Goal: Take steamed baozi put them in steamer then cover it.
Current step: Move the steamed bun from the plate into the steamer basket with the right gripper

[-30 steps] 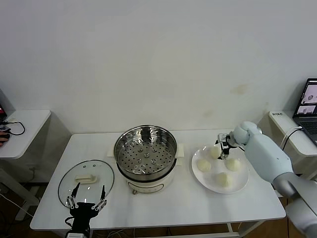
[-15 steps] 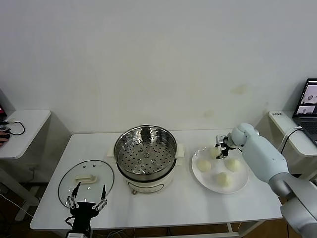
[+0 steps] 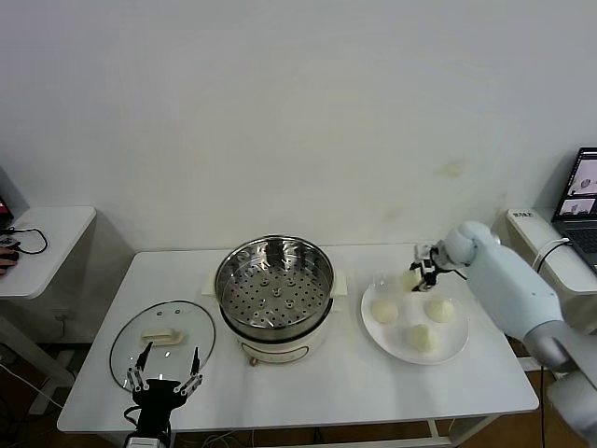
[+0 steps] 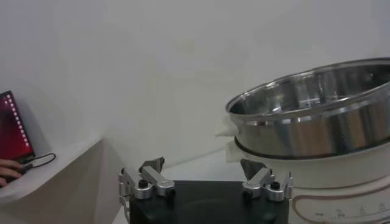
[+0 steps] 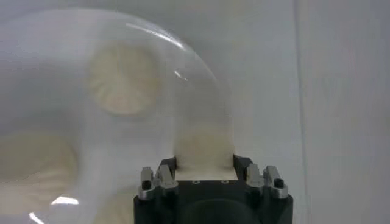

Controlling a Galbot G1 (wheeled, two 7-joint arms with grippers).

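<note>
My right gripper (image 3: 420,273) is shut on one steamed baozi (image 3: 411,278), holding it just above the far side of the white plate (image 3: 458,339). In the right wrist view that bun (image 5: 204,145) sits wedged between the fingers (image 5: 240,164) of my right gripper (image 5: 204,159). Three more baozi (image 3: 384,311) lie on the plate. The steel steamer (image 3: 274,280) stands uncovered at the table's middle, its perforated tray bare. The glass cover (image 3: 162,336) lies flat on the table to the steamer's left. My left gripper (image 3: 165,384) waits open at the near edge by the cover.
The left wrist view shows the steamer's steel wall (image 4: 317,115) close by my open left gripper (image 4: 204,170). A laptop (image 3: 580,201) sits on a side stand at the far right. A small white table (image 3: 37,243) with cables stands at the left.
My right gripper has shut on the baozi at the plate's far side and lifted it slightly off the plate. The left arm has not moved.
</note>
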